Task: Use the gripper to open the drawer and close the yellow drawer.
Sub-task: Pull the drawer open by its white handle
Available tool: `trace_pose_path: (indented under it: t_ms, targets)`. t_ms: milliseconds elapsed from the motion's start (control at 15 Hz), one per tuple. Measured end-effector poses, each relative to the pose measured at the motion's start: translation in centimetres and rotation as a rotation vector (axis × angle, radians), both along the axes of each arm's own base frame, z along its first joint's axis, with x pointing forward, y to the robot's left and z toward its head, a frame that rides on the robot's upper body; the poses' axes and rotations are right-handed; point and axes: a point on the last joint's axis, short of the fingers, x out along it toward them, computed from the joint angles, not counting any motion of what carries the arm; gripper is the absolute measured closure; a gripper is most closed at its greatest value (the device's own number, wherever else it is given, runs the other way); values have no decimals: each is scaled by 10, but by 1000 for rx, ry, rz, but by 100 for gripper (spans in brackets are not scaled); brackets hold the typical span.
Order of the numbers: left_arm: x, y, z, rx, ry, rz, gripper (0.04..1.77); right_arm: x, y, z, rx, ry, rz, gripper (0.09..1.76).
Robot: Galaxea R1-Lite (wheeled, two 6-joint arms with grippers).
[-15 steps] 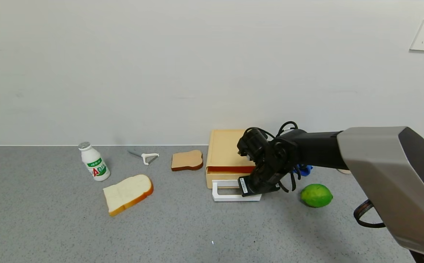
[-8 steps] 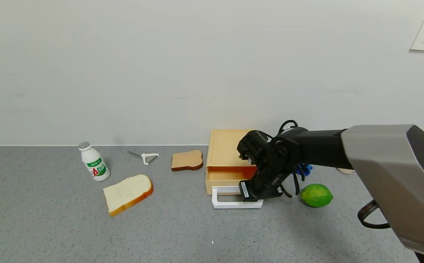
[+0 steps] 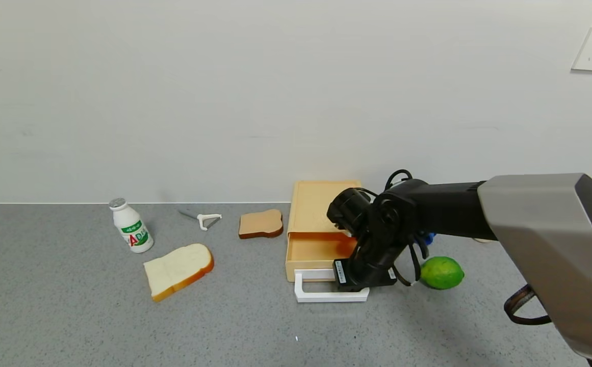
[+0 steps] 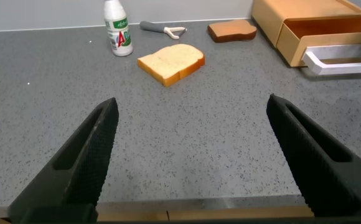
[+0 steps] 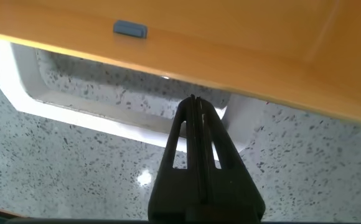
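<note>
The pale-yellow drawer box point(image 3: 321, 201) stands at the back of the grey counter, and its tray point(image 3: 312, 253) is slid partly out toward me. Its white loop handle point(image 3: 321, 296) lies low over the counter. My right gripper point(image 3: 359, 285) is shut, pointing down, with its pressed-together fingers hooked inside the loop. In the right wrist view the gripper point(image 5: 193, 102) has its tips between the tray front point(image 5: 230, 56) and the handle bar point(image 5: 75, 112). My left gripper point(image 4: 193, 106) is open and empty, well above the counter's near edge; the drawer box point(image 4: 305, 18) shows far off.
A green lime point(image 3: 441, 272) lies just right of the right gripper, with a blue object point(image 3: 428, 237) behind it. Left of the drawer lie a brown toast point(image 3: 260, 223), a white bread slice point(image 3: 178, 270), a peeler point(image 3: 204, 219) and a white bottle point(image 3: 131, 226).
My right gripper has moved toward me with the handle hooked, and the tray has slid further out of the box. The left arm has not moved.
</note>
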Motion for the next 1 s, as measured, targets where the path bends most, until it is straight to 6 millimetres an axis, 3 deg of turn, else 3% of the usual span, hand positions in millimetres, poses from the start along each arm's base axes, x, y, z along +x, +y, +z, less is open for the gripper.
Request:
trace_pose_path:
  t_ms: [1000]
  targets:
    - [0,0,0,0,0,0,9,-50,-1,5,-34,95,-5,173]
